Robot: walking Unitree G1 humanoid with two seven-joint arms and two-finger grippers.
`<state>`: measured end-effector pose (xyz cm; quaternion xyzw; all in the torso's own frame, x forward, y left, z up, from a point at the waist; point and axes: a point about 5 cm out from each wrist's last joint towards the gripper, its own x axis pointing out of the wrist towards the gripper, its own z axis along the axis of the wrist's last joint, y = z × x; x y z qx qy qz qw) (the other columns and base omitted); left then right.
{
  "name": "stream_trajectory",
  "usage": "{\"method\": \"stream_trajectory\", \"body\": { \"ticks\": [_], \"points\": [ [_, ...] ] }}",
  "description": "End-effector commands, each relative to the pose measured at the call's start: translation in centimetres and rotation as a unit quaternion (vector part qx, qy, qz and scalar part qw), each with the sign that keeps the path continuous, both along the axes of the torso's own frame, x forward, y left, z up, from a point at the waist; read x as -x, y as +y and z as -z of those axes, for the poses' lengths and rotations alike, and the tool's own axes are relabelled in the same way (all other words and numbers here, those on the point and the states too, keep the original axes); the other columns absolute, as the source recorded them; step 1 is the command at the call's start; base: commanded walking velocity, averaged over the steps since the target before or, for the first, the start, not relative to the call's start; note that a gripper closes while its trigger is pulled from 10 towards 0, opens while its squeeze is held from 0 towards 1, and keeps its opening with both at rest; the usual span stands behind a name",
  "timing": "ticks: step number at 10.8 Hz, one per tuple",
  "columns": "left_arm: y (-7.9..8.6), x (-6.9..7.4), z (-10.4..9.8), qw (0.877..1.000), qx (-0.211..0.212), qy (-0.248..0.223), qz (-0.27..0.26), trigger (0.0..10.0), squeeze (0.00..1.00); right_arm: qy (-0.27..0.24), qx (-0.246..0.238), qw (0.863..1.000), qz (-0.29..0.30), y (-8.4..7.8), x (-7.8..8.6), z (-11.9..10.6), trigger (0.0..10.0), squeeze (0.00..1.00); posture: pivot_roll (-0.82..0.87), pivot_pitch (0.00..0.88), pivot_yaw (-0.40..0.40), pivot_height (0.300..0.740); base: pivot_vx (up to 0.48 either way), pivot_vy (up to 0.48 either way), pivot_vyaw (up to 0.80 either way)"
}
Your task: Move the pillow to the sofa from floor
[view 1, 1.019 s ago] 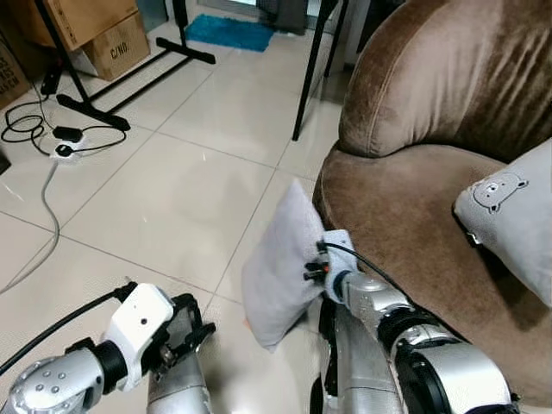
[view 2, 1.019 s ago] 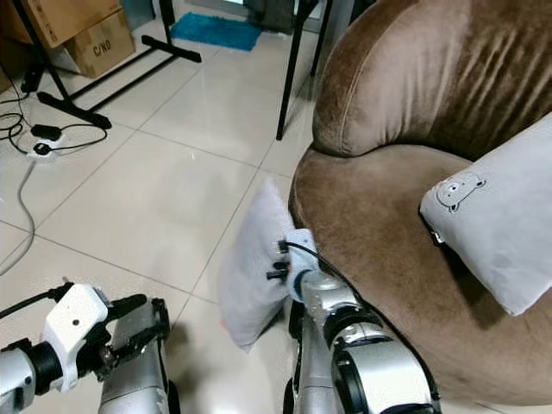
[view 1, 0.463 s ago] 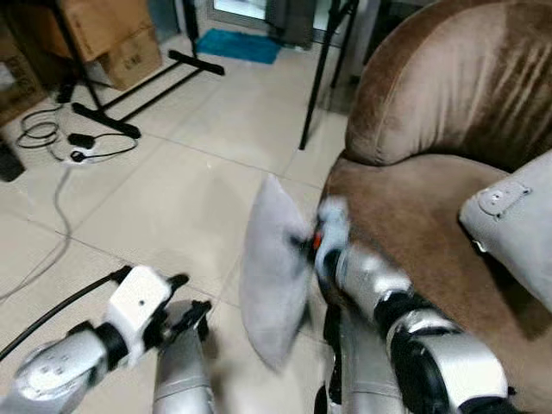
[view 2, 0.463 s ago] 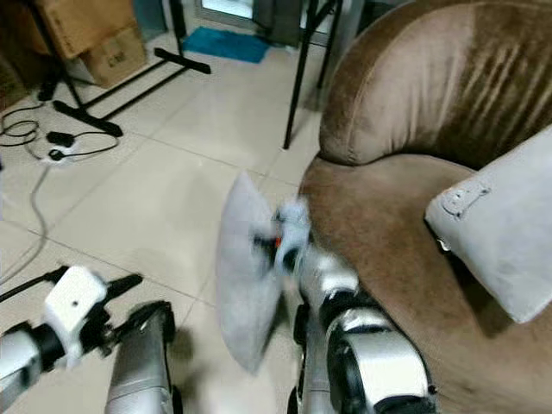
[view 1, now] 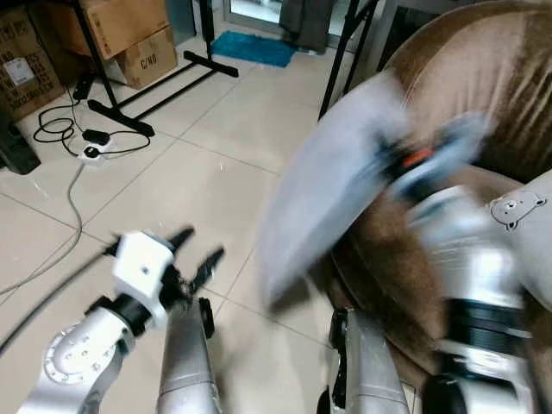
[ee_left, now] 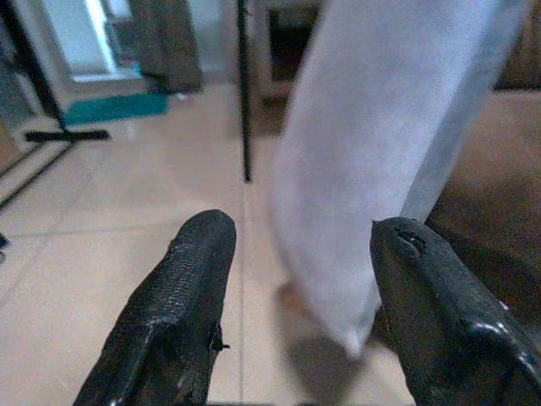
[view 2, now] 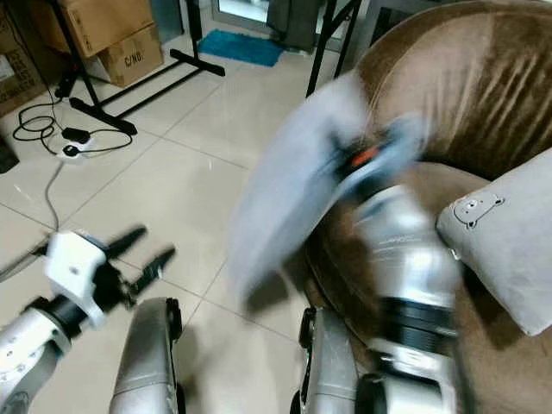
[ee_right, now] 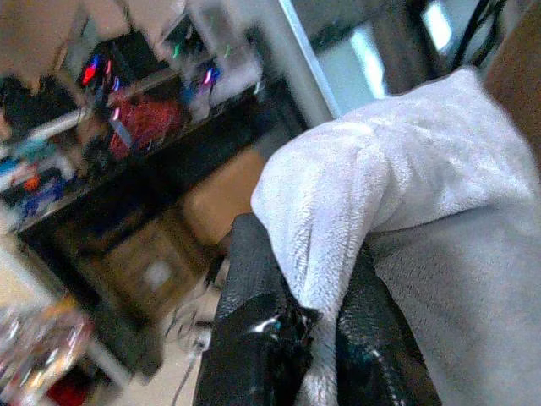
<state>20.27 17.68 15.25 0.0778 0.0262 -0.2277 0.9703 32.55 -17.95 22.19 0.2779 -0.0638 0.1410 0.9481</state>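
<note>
in the left eye view the pillow [view 1: 332,177] is a pale grey, soft-looking cushion, smeared by motion blur, raised off the tiled floor [view 1: 172,181] and tilted, its upper end against the right end effector [view 1: 405,159]. that end effector is blurred too, so its fingers cannot be made out here. the pillow hangs just in front of the brown sofa [view 1: 466,78], overlapping the sofa's rounded arm. a second grey pillow with a bear patch [view 1: 530,224] lies on the seat, beyond the right end effector. the left end effector [view 1: 200,254] is low and well apart from the pillow, its two black fingers spread with nothing between them.

the right eye view gives the same scene, with cardboard boxes [view 2: 108,39] and a black stand [view 2: 129,82] far off across the floor.

in the left wrist view the two black fingers [ee_left: 182,296] stand wide apart, and the grey pillow hangs ahead of them, its lower corner above the floor beside the sofa.

in the right wrist view the black fingers [ee_right: 254,330] are pinching a bunched fold of the pillow's fuzzy, fleece-like fabric, which bulges over the fingertips.
</note>
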Motion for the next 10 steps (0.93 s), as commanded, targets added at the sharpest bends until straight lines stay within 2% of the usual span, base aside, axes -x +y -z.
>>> {"method": "stream_trajectory", "body": {
  "ticks": [1, 2, 4, 5, 6, 7, 8, 9, 10],
  "points": [
    [-0.3, -0.1, -0.5, 1.000, 0.001, -0.010, 0.002, 10.0, 0.00, -0.057, -0.005, 0.998, 0.019, -1.2, 0.7, -3.5, 0.0, 0.00, 0.10, 0.000, -0.049, 0.500, 0.000, 0.000, 0.00],
    [-0.9, -0.6, -0.8, 1.000, 0.003, -0.020, 0.010, 10.0, 0.00, -0.096, 0.016, 0.995, 0.034, -2.6, 1.1, -6.9, 0.0, 0.00, 0.09, 0.000, -0.040, 0.500, 0.000, 0.000, 0.00],
    [-1.5, -1.2, -1.4, 0.999, 0.006, -0.040, 0.008, 10.0, 0.00, -0.141, 0.059, 0.985, 0.080, -4.7, 1.4, -11.7, 0.0, 0.00, 0.09, 0.000, -0.051, 0.500, 0.000, 0.000, 0.00],
    [-1.5, -1.2, -1.7, 0.999, 0.009, -0.045, 0.005, 10.0, 0.00, -0.151, 0.077, 0.980, 0.107, -5.3, 1.5, -13.1, 5.7, 0.00, 0.10, 0.000, -0.062, 0.500, 0.000, 0.000, 0.00],
    [-1.5, -1.2, -1.8, 0.999, 0.010, -0.048, 0.002, 10.0, 0.00, -0.143, 0.101, 0.975, 0.140, -5.7, 1.3, -13.5, 8.5, 0.00, 0.10, 0.000, -0.062, 0.500, 0.000, 0.000, 0.00],
    [-1.5, -1.3, -1.7, 0.999, 0.010, -0.051, -0.002, 10.0, 0.00, -0.103, 0.134, 0.975, 0.142, -5.4, 0.4, -11.5, 10.0, 0.00, 0.09, 0.000, -0.068, 0.500, 0.000, 0.000, 0.00],
    [-1.7, -1.4, -1.6, 0.999, 0.009, -0.051, -0.003, 10.0, 0.00, -0.069, 0.177, 0.973, 0.131, -4.9, -0.1, -9.0, 10.0, 0.00, 0.09, 0.000, -0.070, 0.500, 0.000, 0.000, 0.00],
    [-1.9, -1.5, -1.6, 0.999, 0.006, -0.054, -0.004, 10.0, 0.00, -0.022, 0.194, 0.974, 0.113, -4.2, -0.5, -5.1, 10.0, 0.00, 0.10, 0.000, -0.077, 0.500, 0.000, 0.000, 0.00],
    [-1.7, -1.7, -1.7, 0.998, 0.003, -0.060, -0.013, 10.0, 0.00, -0.001, 0.189, 0.975, 0.114, -3.6, -0.5, -3.4, 10.0, 0.00, 0.10, 0.000, -0.077, 0.510, 0.000, 0.000, 0.00]
  ]
}}
